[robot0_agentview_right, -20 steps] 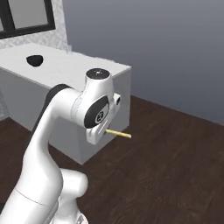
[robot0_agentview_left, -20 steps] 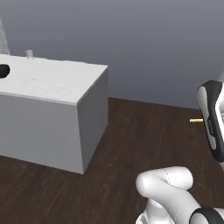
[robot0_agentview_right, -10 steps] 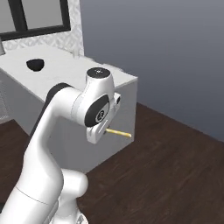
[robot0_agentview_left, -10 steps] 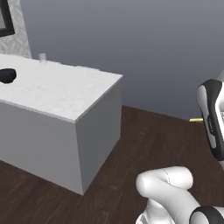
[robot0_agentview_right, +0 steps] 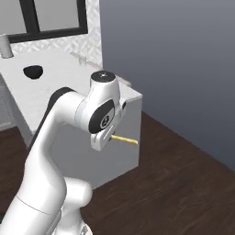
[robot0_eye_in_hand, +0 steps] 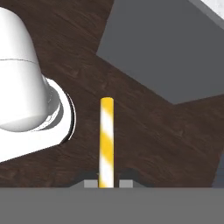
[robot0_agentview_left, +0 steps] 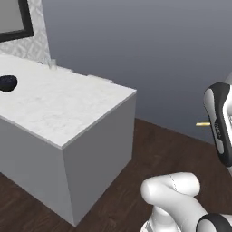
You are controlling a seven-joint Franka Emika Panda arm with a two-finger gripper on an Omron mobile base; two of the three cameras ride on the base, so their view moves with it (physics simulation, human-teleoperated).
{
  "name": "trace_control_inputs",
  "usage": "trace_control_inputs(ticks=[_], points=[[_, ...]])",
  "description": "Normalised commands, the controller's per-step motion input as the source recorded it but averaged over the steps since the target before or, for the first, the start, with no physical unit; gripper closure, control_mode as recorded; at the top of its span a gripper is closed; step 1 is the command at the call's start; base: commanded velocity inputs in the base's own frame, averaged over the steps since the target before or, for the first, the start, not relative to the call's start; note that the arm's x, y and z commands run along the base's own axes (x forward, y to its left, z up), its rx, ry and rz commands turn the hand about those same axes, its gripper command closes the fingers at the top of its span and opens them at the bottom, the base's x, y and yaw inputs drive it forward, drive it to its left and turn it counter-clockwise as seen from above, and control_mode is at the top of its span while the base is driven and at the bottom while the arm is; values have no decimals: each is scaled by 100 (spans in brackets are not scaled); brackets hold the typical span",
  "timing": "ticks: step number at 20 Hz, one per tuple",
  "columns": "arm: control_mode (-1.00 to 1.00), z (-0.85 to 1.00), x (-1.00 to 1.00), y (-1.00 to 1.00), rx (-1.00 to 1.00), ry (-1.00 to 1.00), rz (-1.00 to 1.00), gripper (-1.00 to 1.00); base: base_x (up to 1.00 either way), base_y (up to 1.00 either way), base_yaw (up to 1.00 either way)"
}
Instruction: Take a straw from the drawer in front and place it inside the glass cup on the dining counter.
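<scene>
My gripper (robot0_eye_in_hand: 107,183) is shut on the straw (robot0_eye_in_hand: 106,140), a thin yellow-and-white stick that points straight out from between the two tips over the dark floor. The straw (robot0_agentview_right: 125,139) sticks out sideways from under the hand, level, in front of the counter's corner. Its yellow tip (robot0_agentview_left: 202,123) pokes out left of the arm. The dining counter (robot0_agentview_left: 68,113), a white veined slab on a grey base, stands to the left. The glass cup (robot0_agentview_left: 52,64) stands upright near its far edge. The drawer is out of view.
A dark blue bowl (robot0_agentview_left: 8,83) sits on the slab's left part, and shows again as the bowl (robot0_agentview_right: 33,71). The counter's near corner (robot0_agentview_right: 133,98) is close behind the hand. Dark wood floor (robot0_agentview_left: 154,145) runs to a plain grey wall. A black-framed window (robot0_agentview_right: 55,16) is behind.
The whole picture has shifted in both base views, so the base is moving; the counter now looks larger and nearer. The arm keeps its pose with the straw held level.
</scene>
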Motion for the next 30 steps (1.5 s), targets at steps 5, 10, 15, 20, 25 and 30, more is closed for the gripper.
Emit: trace_control_inputs(ticks=[5, 10, 15, 20, 25, 30], points=[[100, 0, 0, 0, 0, 0, 0, 100, 100, -68, 32], [100, 0, 0, 0, 0, 0, 0, 100, 100, -69, 31], [100, 0, 0, 0, 0, 0, 0, 100, 100, -73, 30], [100, 0, 0, 0, 0, 0, 0, 100, 100, -73, 31], [100, 0, 0, 0, 0, 0, 0, 100, 100, -73, 31], [100, 0, 0, 0, 0, 0, 0, 100, 100, -73, 31]])
